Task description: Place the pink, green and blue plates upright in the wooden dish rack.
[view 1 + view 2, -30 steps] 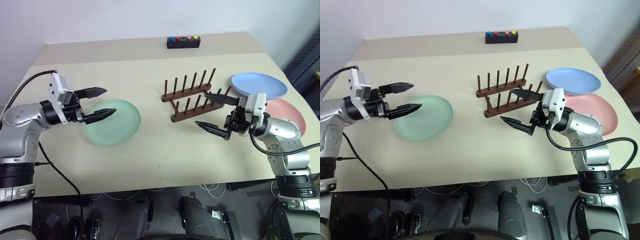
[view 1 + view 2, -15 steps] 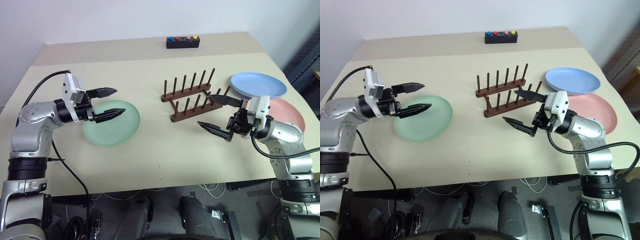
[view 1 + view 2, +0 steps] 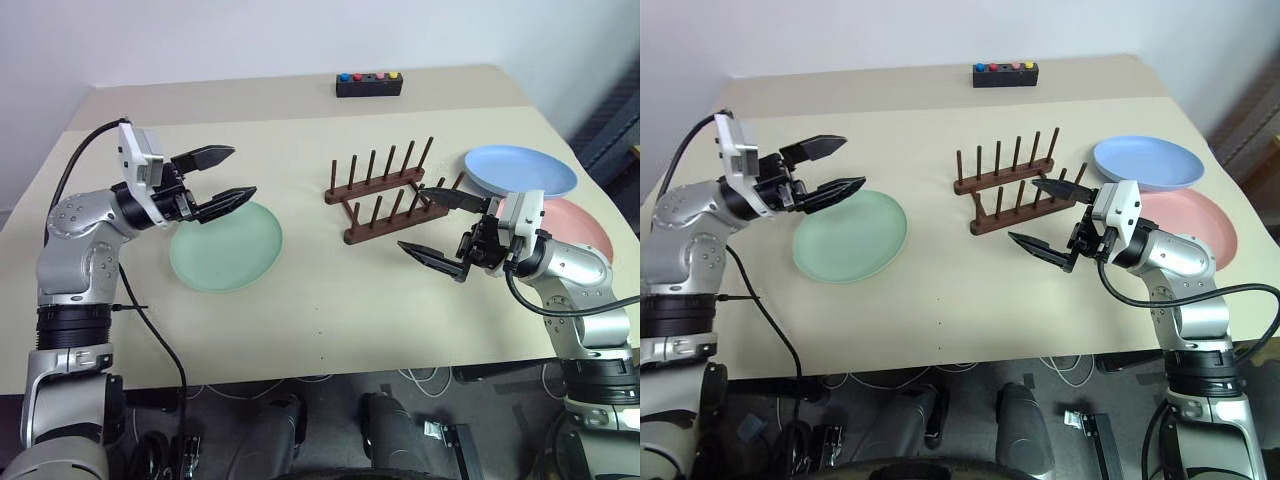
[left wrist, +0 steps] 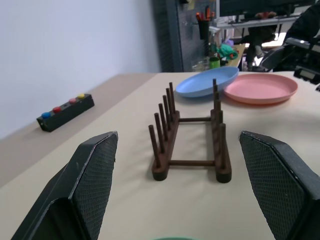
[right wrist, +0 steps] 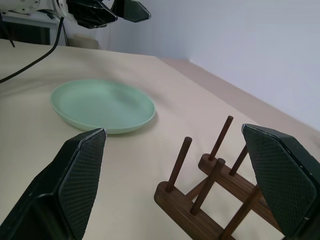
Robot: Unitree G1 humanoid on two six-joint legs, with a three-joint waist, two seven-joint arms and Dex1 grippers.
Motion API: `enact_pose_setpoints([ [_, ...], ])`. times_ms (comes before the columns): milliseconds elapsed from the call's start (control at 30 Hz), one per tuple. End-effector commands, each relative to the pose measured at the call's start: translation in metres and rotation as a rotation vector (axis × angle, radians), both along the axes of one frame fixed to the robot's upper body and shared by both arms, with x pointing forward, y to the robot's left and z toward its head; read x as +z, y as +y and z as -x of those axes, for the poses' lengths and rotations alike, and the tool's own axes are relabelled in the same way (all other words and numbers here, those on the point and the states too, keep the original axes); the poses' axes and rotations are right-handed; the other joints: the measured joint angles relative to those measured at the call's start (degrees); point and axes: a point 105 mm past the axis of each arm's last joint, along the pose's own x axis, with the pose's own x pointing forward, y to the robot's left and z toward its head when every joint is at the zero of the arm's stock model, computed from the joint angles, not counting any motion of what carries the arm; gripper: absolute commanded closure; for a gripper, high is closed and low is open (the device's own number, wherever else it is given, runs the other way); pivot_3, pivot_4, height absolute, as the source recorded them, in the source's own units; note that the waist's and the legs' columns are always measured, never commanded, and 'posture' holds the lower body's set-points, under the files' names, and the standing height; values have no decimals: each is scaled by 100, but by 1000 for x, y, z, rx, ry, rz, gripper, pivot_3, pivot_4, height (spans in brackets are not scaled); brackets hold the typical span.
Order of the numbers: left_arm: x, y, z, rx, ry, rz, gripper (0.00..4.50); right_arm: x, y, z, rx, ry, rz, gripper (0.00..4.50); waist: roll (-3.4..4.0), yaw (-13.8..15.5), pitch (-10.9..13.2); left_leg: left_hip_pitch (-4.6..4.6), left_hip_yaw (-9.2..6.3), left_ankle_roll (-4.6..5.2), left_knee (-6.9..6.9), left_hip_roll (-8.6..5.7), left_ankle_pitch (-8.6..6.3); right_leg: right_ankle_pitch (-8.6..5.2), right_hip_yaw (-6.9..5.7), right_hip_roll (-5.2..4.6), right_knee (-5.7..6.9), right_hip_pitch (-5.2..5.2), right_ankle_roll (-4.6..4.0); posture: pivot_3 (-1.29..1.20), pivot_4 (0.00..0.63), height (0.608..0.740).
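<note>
The green plate (image 3: 226, 246) lies flat on the table's left half. My left gripper (image 3: 226, 176) hovers open and empty above its far left rim. The wooden dish rack (image 3: 390, 192) stands at the middle with nothing between its pegs. At the right lie the blue plate (image 3: 520, 170) and, nearer me, the pink plate (image 3: 584, 223), partly hidden behind my right arm. My right gripper (image 3: 443, 225) is open and empty just right of the rack's near end. The left wrist view shows the rack (image 4: 190, 135) with both plates beyond it.
A small black box with coloured buttons (image 3: 369, 83) sits at the table's far edge. The tan table (image 3: 330, 300) has bare surface in front of the rack and between the plates. Cables hang from both arms.
My left gripper has risen and shifted right, from beside the green plate's left edge to above its far rim. The right gripper has stayed put.
</note>
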Motion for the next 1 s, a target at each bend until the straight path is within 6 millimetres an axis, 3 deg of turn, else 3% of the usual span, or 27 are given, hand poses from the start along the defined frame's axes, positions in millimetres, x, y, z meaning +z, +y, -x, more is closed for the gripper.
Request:
enact_pose_setpoints([
  [33, 4, -9, 2, -25, -36, -9, 513, 14, -1, 4, -2, -61, 9, 44, 0, -8, 0, 0, 0, 0, 0, 0, 0, 0, 0, 0, 0, 0, 0, 0, 150, 740],
  [167, 0, -19, 0, -46, -30, -25, 513, 15, -3, 3, -9, -65, 10, 44, 0, -21, 0, 0, 0, 0, -1, 1, 0, 0, 0, 1, 1, -1, 0, 0, 150, 740],
  [333, -5, -46, 0, -86, 2, -9, 513, 17, -3, 2, -11, -68, 17, 44, 0, -7, 0, 0, 0, 0, 0, 0, 0, 0, 0, 1, 1, -1, 0, 0, 150, 740],
  [467, -35, -81, 3, -133, 51, -157, 513, 19, -2, 4, -11, -68, 17, 44, -1, -2, 0, 0, 0, 0, 0, 0, 0, 0, 0, 0, 0, 1, 0, 0, 150, 740],
  [633, -50, -98, 1, -130, 72, -262, 513, 17, -3, 5, -25, -67, 20, 44, -1, -24, 0, 0, 0, 0, -1, 1, 0, 0, 1, 2, 1, 0, 0, 0, 150, 740],
  [733, -75, -100, -20, 4, 54, -433, 513, 16, -8, 10, -40, -60, 27, 44, -1, -3, 0, 0, 0, 0, 0, 1, 1, 0, 0, 3, 2, -1, 0, 0, 150, 740],
  [833, -80, -111, -31, 71, 53, -429, 513, 10, -21, 14, -87, -41, 63, 44, -1, 62, 0, 0, 0, 1, 2, -5, 1, 0, 0, -1, 0, 3, 1, 0, 150, 740],
  [1000, -86, -130, -33, 71, 78, -394, 513, 5, -34, 23, -134, -16, 85, 44, -3, 116, 1, -1, 1, 1, 3, -4, 0, 0, 0, -1, -3, 4, 2, 0, 150, 740],
])
